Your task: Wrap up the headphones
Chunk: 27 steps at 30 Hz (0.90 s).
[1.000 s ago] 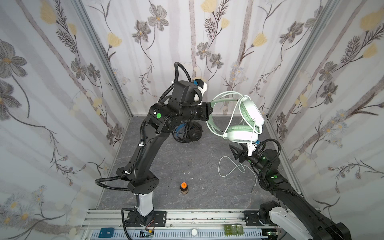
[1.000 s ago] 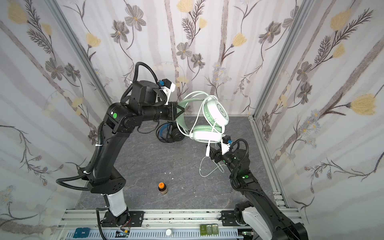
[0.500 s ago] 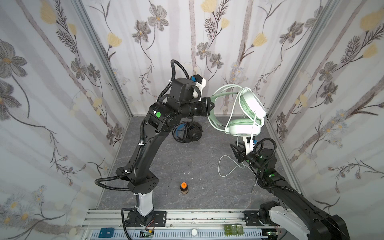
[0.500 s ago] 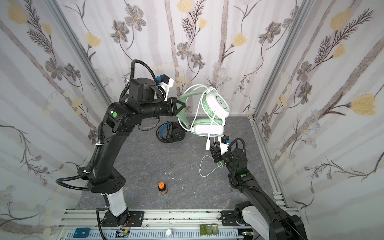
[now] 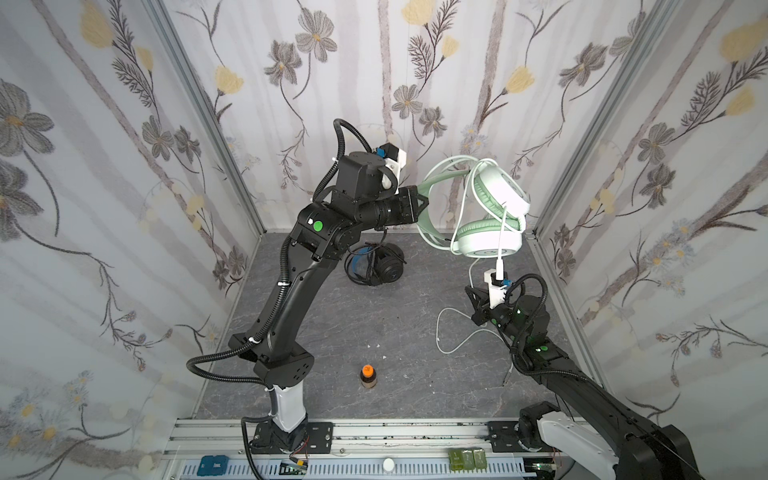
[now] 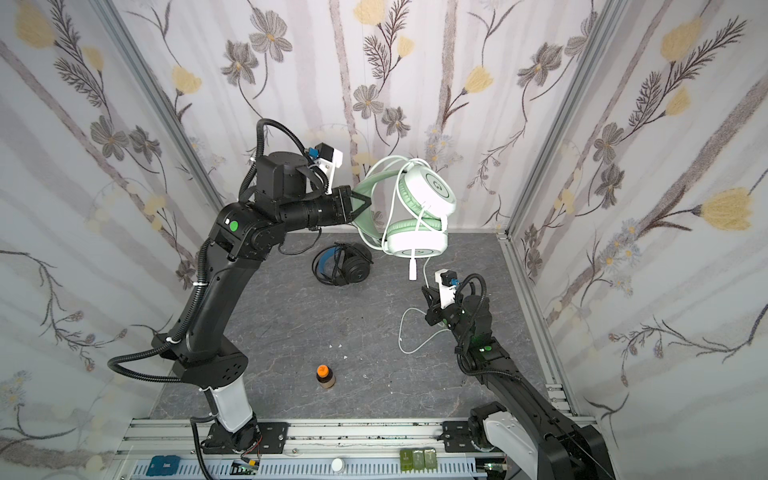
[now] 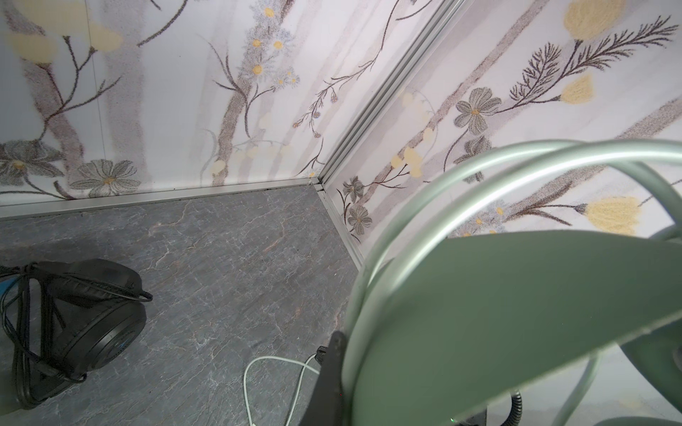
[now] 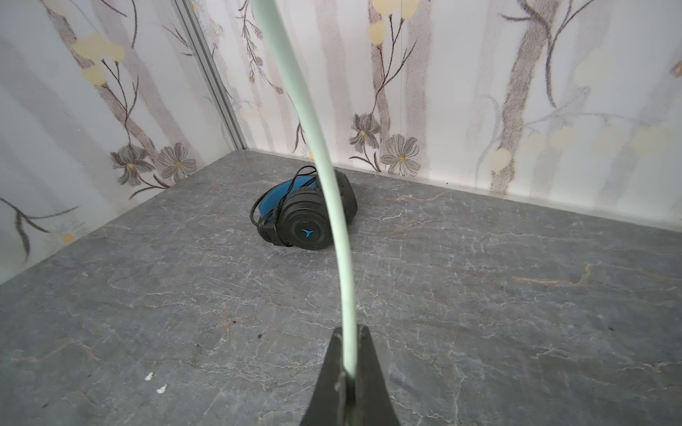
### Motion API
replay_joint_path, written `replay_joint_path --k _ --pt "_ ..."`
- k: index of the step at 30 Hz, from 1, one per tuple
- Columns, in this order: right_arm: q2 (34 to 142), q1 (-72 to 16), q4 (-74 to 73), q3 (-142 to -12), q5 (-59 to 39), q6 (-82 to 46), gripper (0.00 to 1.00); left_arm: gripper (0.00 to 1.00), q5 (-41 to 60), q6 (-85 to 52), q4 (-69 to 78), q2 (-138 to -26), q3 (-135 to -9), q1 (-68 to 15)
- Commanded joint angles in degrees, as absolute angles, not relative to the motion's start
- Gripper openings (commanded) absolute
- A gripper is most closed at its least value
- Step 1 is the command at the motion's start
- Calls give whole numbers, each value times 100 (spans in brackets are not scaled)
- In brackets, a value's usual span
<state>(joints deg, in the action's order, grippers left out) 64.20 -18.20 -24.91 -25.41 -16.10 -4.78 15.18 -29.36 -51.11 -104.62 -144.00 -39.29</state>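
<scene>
Mint green headset (image 5: 488,246): smooth plastic shells, slight sheen; ear cushions soft, leather-like.
Cable (image 8: 326,177): smooth pale-green sheath, matt.
Black headset (image 8: 306,232): matt plastic, finely ribbed cup face.
Floor (image 8: 479,276): grey stone-look, veined, matt.
Walls (image 5: 374,62): floral print, grainy, matt.
Corner rails (image 5: 209,116): bare metal, satin.

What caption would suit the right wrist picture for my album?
Right tool shut on the mint cable, black headphones lying on the grey floor beyond.

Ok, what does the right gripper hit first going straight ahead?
Probably the black headphones, dead ahead of the right gripper shut on the mint cable; it might meet the table first.
</scene>
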Motion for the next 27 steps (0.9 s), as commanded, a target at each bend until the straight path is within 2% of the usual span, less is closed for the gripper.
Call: replay_joint_path --k 1,6,12,20,27 --pt "6401 -1893 -2221 -2680 -1294 -203 0 0 1272 -3380 -4038 -10191 -13897 -3920" --pt "6164 -2227 -1587 -2941 -901 163 0 0 439 -3943 -2915 -9848 -12934 -3894" --pt "6003 -2916 -733 -3272 -600 592 0 0 -515 -4377 -2477 -10005 -12792 -3876" --pt "6029 -3654 217 -3684 -298 798 0 0 -1761 -4647 -2624 -10232 -12823 -3806" --pt "5944 -4708 986 -4339 372 1121 0 0 -2746 -4039 -2991 -10442 -12713 -3813"
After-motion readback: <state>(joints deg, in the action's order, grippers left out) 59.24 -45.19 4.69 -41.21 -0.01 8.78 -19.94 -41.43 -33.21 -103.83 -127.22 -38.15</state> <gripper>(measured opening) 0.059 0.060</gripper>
